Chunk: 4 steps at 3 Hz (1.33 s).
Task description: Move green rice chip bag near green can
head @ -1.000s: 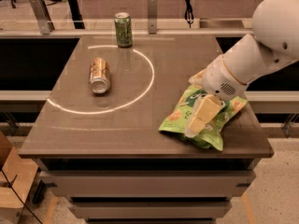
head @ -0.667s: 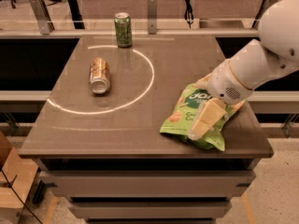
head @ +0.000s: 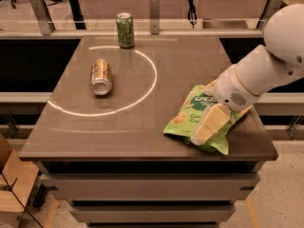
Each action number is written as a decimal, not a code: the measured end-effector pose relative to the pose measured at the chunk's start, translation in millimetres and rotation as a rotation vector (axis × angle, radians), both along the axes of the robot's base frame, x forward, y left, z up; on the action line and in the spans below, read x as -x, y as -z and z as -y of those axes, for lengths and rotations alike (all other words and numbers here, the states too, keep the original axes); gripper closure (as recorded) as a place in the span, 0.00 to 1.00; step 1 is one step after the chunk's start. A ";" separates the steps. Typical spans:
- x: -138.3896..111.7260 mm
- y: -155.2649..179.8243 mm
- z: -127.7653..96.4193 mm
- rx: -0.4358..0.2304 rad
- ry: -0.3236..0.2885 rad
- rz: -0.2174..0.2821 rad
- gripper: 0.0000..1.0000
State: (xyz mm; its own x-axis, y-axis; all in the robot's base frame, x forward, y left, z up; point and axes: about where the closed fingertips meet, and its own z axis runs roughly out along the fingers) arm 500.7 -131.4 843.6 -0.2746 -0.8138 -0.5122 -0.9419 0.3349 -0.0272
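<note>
The green rice chip bag (head: 192,115) lies flat near the table's front right corner, light green with a dark round logo and orange chip pictures. My gripper (head: 208,126) is down over the bag's right half and covers part of it. The white arm reaches in from the right. The green can (head: 125,30) stands upright at the table's far edge, left of centre, far from the bag.
A copper-brown can (head: 101,76) lies on its side on the left of the brown table (head: 142,137), inside a white circle line (head: 153,82). A rail with metal posts (head: 154,6) runs behind the table. The table's right edge is close to the bag.
The arm has drawn a little to the right, and more of the bag's dark logo shows. The bag and both cans have not moved.
</note>
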 end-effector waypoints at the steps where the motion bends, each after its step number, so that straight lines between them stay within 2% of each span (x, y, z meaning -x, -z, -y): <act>1: -1.9 -6.9 -1.3 0.013 -0.002 0.019 0.42; 3: -10.6 -11.2 -8.7 0.006 -0.014 0.032 0.87; 4: -10.7 -11.5 -8.7 0.006 -0.014 0.032 1.00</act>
State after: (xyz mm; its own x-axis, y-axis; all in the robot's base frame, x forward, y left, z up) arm 511.5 -122.7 855.0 -0.2464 -0.8208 -0.5154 -0.9452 0.3210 -0.0594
